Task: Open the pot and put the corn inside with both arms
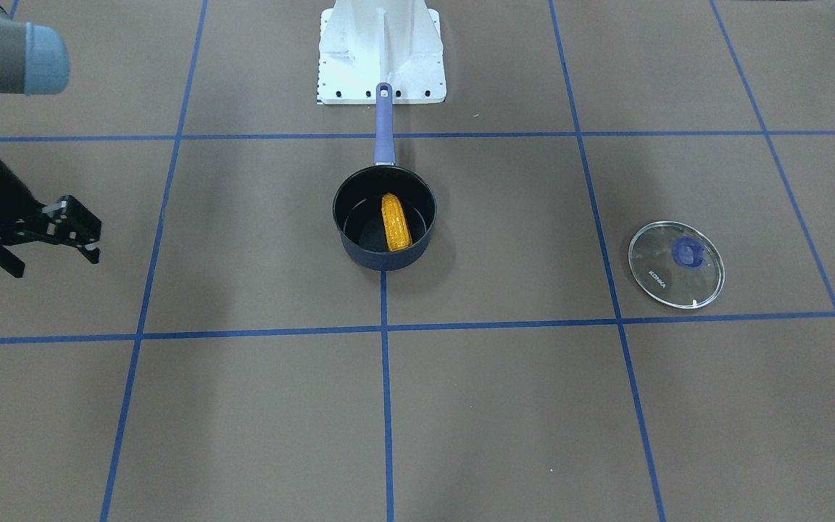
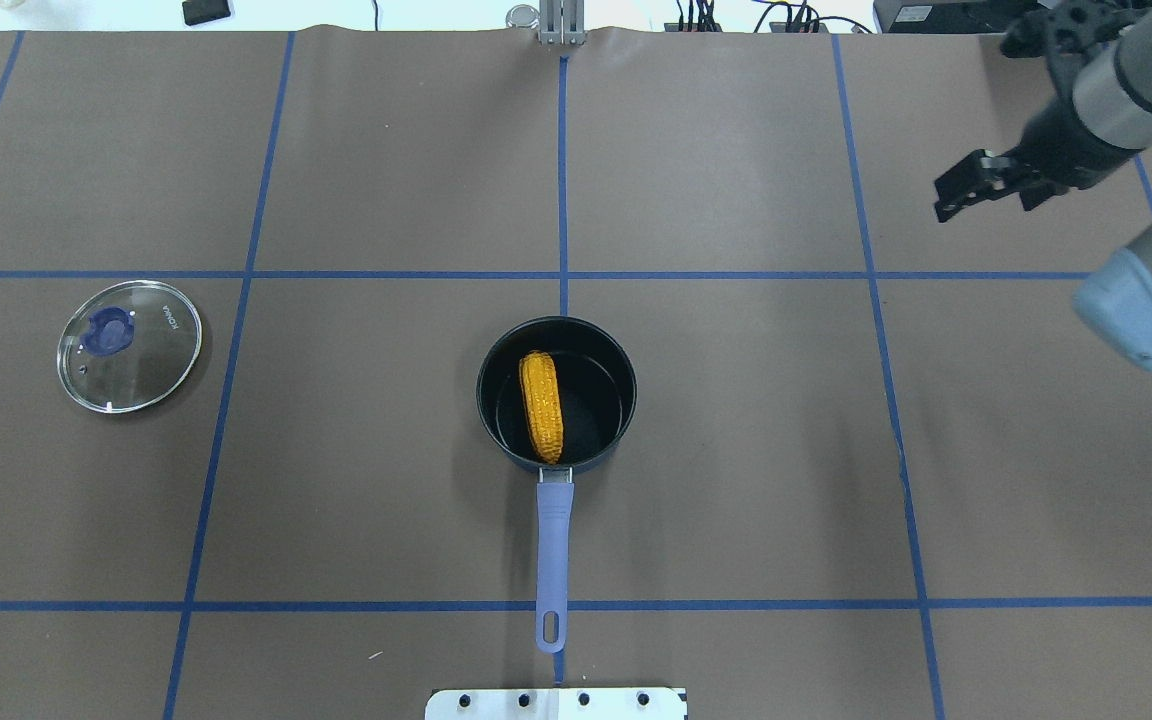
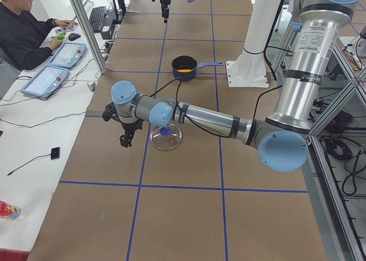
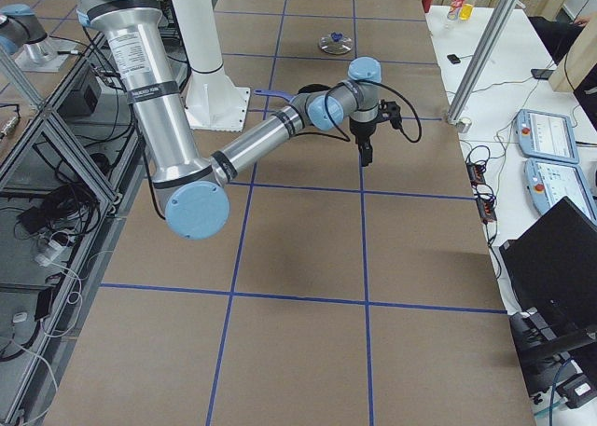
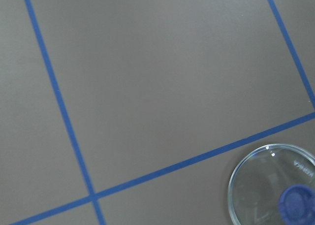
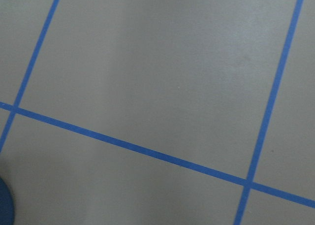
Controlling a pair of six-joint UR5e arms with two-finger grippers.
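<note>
The navy pot (image 1: 381,259) stands uncovered in the middle of the table, its lavender handle (image 2: 553,540) pointing toward the robot base. The corn (image 1: 396,222) lies inside it, also seen from overhead (image 2: 541,405). The clear glass lid (image 2: 129,345) lies flat on the table far to the robot's left. My right gripper (image 2: 984,205) is open and empty, hovering far to the right of the pot (image 2: 596,400); it also shows in the front view (image 1: 55,261). My left gripper (image 3: 124,140) hangs beside the lid (image 3: 166,136), apart from it; I cannot tell whether it is open.
The white robot base plate (image 1: 381,51) sits just behind the pot handle. Blue tape lines grid the brown table. A seated operator (image 3: 23,27) and control tablets are at a side desk. The left wrist view shows the lid (image 5: 273,185) at its lower right.
</note>
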